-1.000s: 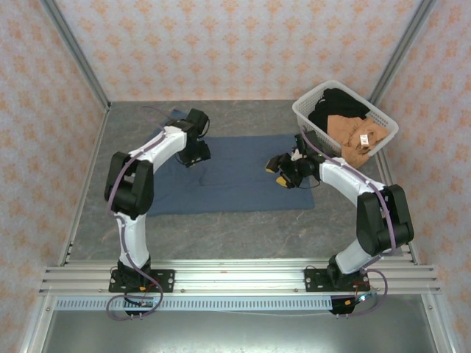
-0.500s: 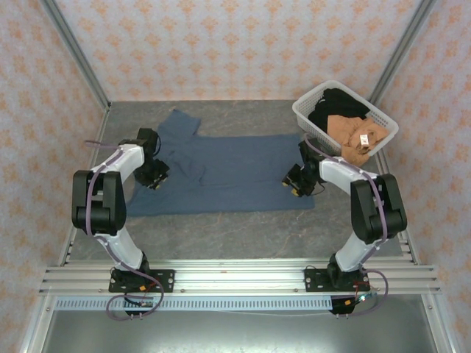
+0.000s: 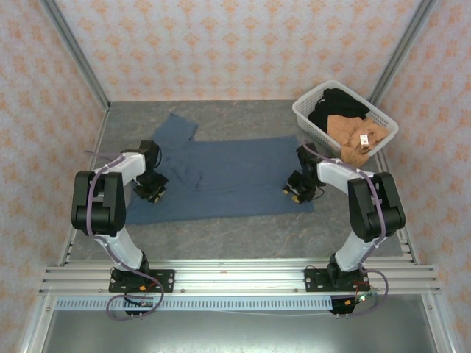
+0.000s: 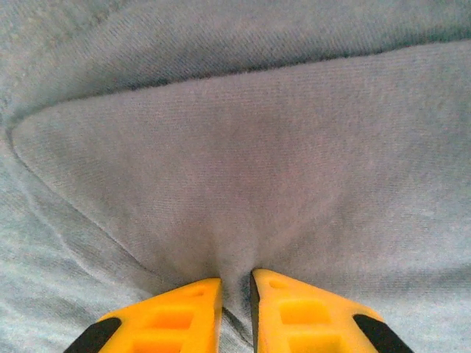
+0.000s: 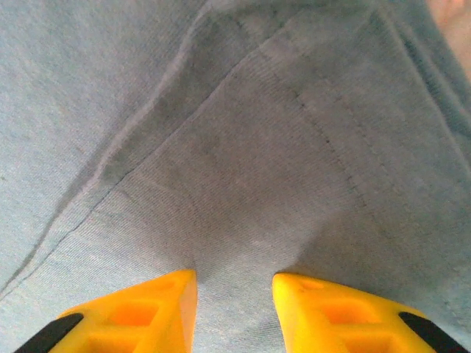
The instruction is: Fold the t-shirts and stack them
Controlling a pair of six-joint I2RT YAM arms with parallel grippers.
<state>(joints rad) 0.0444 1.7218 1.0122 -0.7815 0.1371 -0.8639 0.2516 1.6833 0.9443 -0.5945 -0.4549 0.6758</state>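
- The slate-blue t-shirt (image 3: 221, 173) lies spread flat on the table (image 3: 243, 235).
- The left gripper (image 3: 149, 191) has its fingers (image 4: 176, 316) pinching a fold at the shirt's left edge.
- The right gripper (image 3: 298, 190) rests on the right edge, fingers (image 5: 132, 312) slightly parted.

A white plastic lattice basket (image 3: 312, 126) stood at the far right corner of the grey mottled table (image 3: 243, 235). Peach patterned walls (image 3: 235, 44) enclosed it, and aluminium rails (image 3: 235, 278) crossed the near edge.

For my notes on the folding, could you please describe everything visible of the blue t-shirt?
The blue t-shirt is soft slate-blue knit, spread flat on the grey table, one sleeve pointing to the far left. Its left part is creased, its hem stitched. The left gripper pinches a fold; the right gripper sits open against it.
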